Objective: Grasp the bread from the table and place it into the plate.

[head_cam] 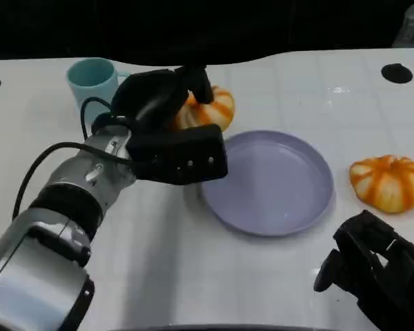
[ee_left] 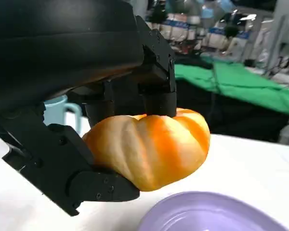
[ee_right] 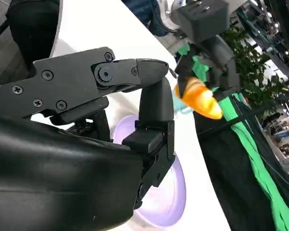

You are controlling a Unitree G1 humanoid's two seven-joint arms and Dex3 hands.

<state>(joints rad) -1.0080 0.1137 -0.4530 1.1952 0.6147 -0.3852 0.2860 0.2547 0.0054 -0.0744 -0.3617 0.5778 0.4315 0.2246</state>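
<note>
Orange-and-cream striped bread [ee_left: 151,149] sits clamped in your left hand [head_cam: 169,127], black fingers [ee_left: 156,94] pressing from above, thumb cupping underneath. Bread held off white worktop [head_cam: 193,276], just beyond lilac plate [head_cam: 276,183] rim, at plate's 10 o'clock. Pale blue mug [head_cam: 91,79] stands behind hand, at 9 o'clock from bread. Second orange striped bread [head_cam: 388,181] lies on worktop at plate's 3 o'clock, close to rim. Your right hand [head_cam: 376,269] hangs at plate's 5 o'clock, holding nothing, fingers [ee_right: 151,103] bent and closed together.
</note>
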